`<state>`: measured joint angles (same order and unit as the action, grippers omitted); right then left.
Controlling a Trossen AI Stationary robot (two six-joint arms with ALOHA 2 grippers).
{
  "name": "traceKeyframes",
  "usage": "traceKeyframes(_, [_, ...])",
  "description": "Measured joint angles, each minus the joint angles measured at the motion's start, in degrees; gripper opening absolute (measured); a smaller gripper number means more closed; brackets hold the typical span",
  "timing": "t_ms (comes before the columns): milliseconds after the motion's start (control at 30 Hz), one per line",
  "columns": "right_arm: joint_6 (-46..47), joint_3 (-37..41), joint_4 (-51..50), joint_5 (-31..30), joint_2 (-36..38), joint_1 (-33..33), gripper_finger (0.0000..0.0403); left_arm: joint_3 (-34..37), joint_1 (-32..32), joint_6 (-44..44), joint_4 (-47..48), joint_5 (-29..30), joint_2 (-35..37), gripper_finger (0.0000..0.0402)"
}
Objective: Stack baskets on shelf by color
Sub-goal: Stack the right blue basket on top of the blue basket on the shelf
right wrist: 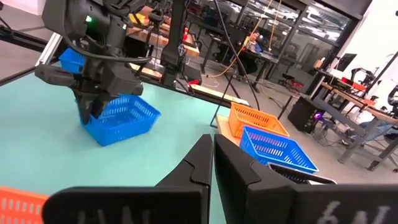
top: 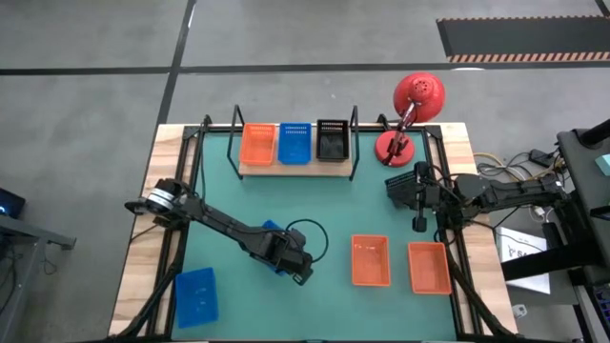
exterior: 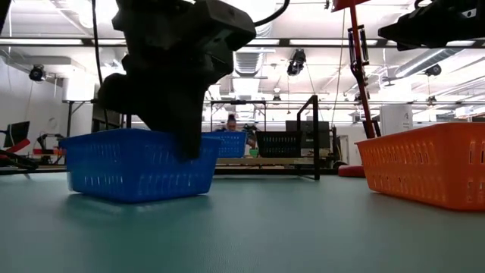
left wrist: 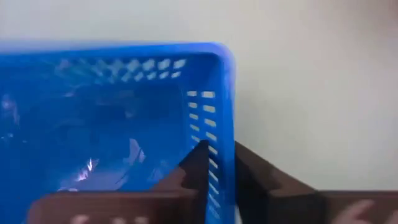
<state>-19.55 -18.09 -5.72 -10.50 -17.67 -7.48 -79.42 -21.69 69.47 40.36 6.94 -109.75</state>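
Baskets sit across the green desk [top: 334,205] in the high view. At lower left lies a lone blue basket [top: 196,294]. Right of it, near the middle, the left hand [top: 297,270] pinches the rim of a second blue basket [top: 272,232], one finger inside the wall and one outside. Up top, the shelf [top: 291,168] holds an orange basket [top: 257,143], a blue one [top: 294,142] and a black one [top: 332,139] side by side. Two orange baskets [top: 370,260] lie at lower right. The right hand [top: 417,225] hovers at right with fingers pressed together.
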Motion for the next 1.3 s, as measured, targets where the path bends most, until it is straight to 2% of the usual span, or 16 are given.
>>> traceKeyframes(67, [-0.1, 0.0, 0.0, 0.0, 0.0, 0.0, 0.0009, 0.0, 0.0, -1.3, 0.5, 0.0, 0.2, 0.001])
traceKeyframes(267, [-0.1, 0.0, 0.0, 0.0, 0.0, 0.0, 0.0009, -3.3, 0.0, -8.7, 8.2, -0.1, 1.7, 0.0002])
traceKeyframes(433, [-0.1, 0.0, 0.0, 0.0, 0.0, 0.0, 0.0009, -7.9, -1.7, -28.0, 15.0, -0.2, 2.4, 0.0])
traceKeyframes(567, [0.0, 0.0, -0.1, 0.0, 0.0, 0.0, 0.0009, -12.5, -2.4, -39.4, 20.5, 3.6, 2.4, 0.0])
traceKeyframes(800, [0.2, 0.0, -0.6, 0.0, 0.0, 0.0, 0.0009, -20.1, -1.1, -49.1, 27.9, 11.5, 2.4, 0.0])
traceKeyframes(1067, [0.5, 0.0, -1.4, 0.0, 0.0, 0.0, 0.0009, -24.7, 3.7, -62.8, 29.2, 13.7, 2.6, 0.0])
traceKeyframes(1300, [0.5, 0.0, -1.4, 0.0, 0.0, 0.0, 0.0009, -24.8, 12.0, -74.8, 29.1, 14.6, 3.8, 0.0])
